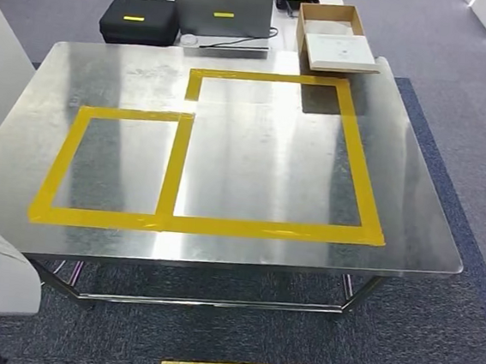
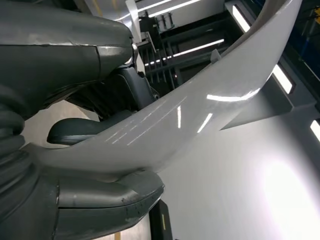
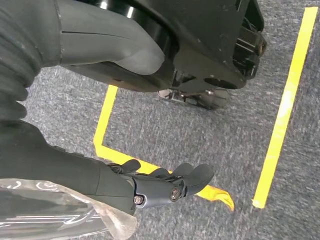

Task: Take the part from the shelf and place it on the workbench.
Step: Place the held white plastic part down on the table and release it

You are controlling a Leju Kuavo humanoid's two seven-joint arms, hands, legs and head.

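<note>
Left hand (image 2: 71,125) gripped white part (image 2: 211,95), fetch done; right hand (image 3: 166,187) hung loosely curled, held nothing; workbench (image 1: 221,249) just ahead, placing left

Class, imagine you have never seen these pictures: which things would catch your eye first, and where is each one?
The shiny metal workbench dominates the head view, with two adjoining rectangles of yellow tape marked on its top. Closer in, the left wrist view shows the left hand gripping a long, glossy white part. At the workbench's far edge sit an open cardboard box and a black case.
</note>
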